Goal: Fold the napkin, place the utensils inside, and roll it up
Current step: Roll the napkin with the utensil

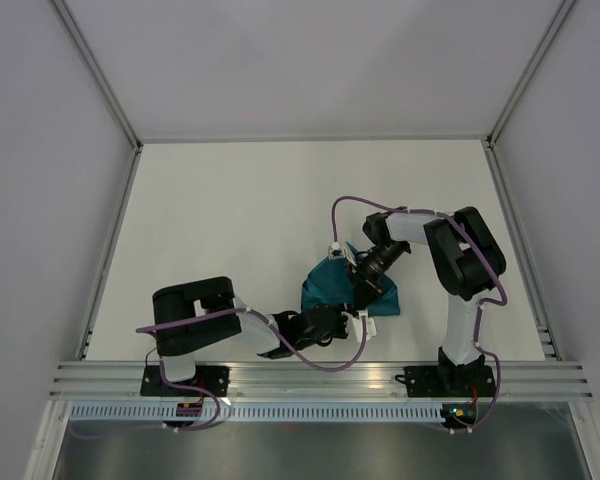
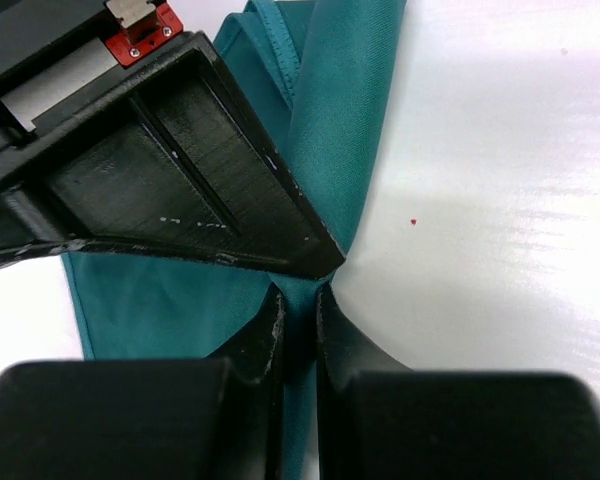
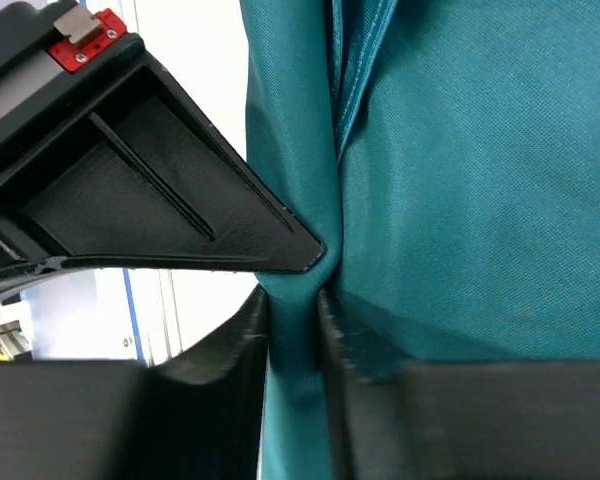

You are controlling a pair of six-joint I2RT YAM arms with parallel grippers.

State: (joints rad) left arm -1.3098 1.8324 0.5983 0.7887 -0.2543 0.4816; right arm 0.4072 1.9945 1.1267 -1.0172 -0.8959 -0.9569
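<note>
The teal napkin lies bunched on the white table between both arms, near the front edge. My left gripper reaches in from the left, and in the left wrist view the left gripper is shut on a narrow fold of the napkin. My right gripper comes down from the right. Seen from its own wrist, the right gripper is opening around a pinched ridge of the napkin. The utensils are out of view.
An aluminium rail runs along the near edge, behind the arm bases. Pale enclosure walls stand on the left, right and far sides of the white table.
</note>
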